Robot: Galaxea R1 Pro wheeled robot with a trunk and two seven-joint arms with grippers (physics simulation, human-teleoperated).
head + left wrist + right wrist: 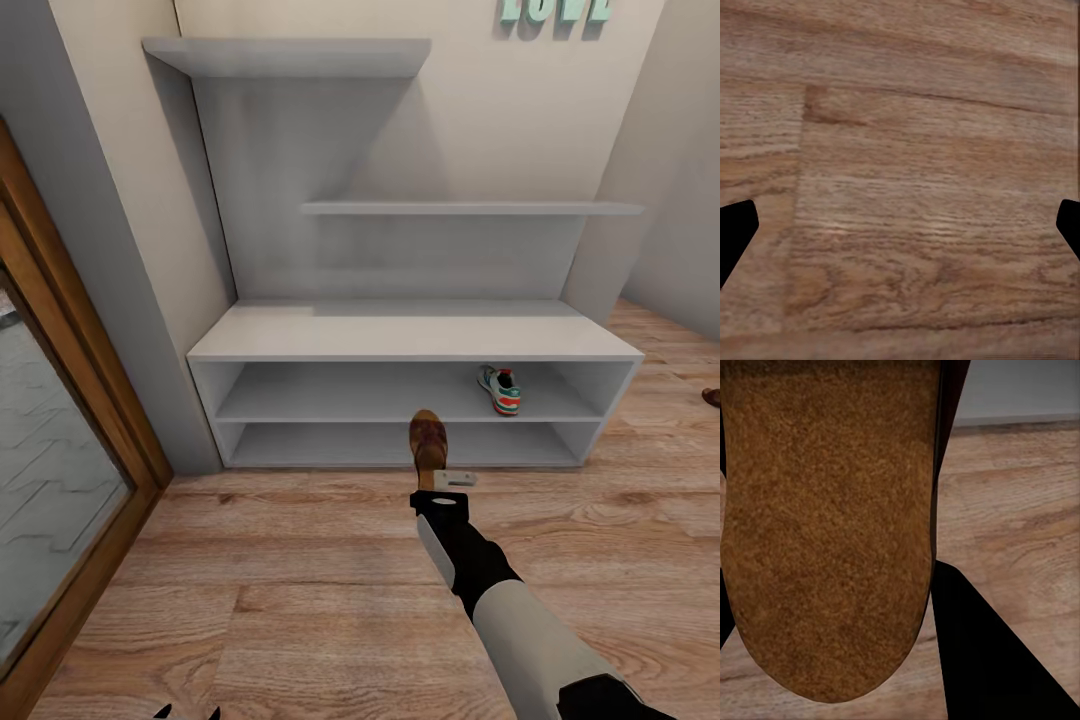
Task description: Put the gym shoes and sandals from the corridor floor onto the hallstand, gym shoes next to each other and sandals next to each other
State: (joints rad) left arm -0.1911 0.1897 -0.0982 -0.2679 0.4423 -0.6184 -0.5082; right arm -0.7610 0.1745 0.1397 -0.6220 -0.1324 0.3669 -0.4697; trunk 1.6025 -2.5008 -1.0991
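Observation:
The light-grey hallstand (400, 335) stands against the wall ahead. One white gym shoe (500, 390) with teal and red marks sits on the upper of its two low shelves, towards the right. My right gripper (441, 472) is shut on a brown sandal (428, 440), which hangs toe-up just in front of the bottom shelf, above the corridor floor (300, 560). The right wrist view looks at that sandal's sole (825, 525), with a dark finger (990, 660) on each side of it. My left gripper (186, 713) is low at the near left, open over bare planks (907, 150).
A wood-framed glass door (60, 420) runs along the left. The bench top and both staggered upper shelves (470, 208) carry nothing. A small dark-brown thing (711, 397) lies on the floor at the right edge, cut off.

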